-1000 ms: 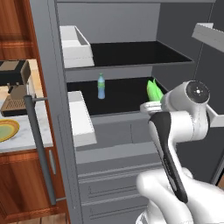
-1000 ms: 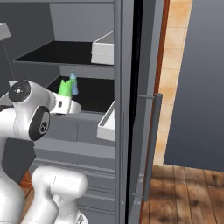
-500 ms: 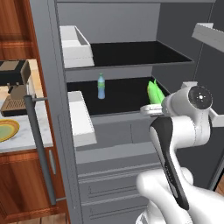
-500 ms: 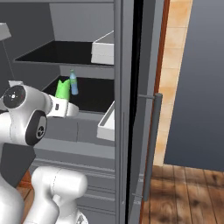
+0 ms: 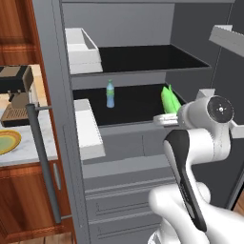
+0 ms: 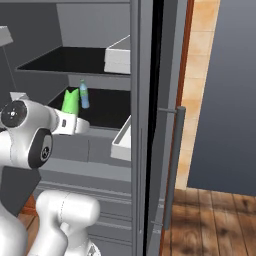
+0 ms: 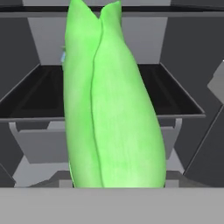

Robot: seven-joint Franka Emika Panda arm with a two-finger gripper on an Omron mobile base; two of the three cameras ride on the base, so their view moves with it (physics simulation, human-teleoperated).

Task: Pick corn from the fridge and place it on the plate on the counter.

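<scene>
The corn (image 7: 111, 96), a bright green husked cob, stands upright close to the hand camera and hides the finger tips. My gripper (image 5: 167, 114) is shut on its lower end, just in front of the middle shelf of the open fridge (image 5: 138, 62). From the right, the corn (image 6: 71, 101) sticks up above the gripper (image 6: 68, 118). The corn (image 5: 170, 99) is at the shelf's right front edge. The plate (image 5: 6, 142), yellow-rimmed with a pale green centre, lies on the marbled counter (image 5: 29, 148) at far left.
A blue-green bottle (image 5: 110, 93) stands upright on the middle shelf. White door bins (image 5: 84, 46) and a long grey bar handle (image 5: 44, 164) hang on the open fridge door, between the arm and the counter. A coffee machine (image 5: 15, 95) sits behind the plate.
The hand with the corn has drawn slightly back out of the fridge and a little lower. The bottle and plate have not moved.
</scene>
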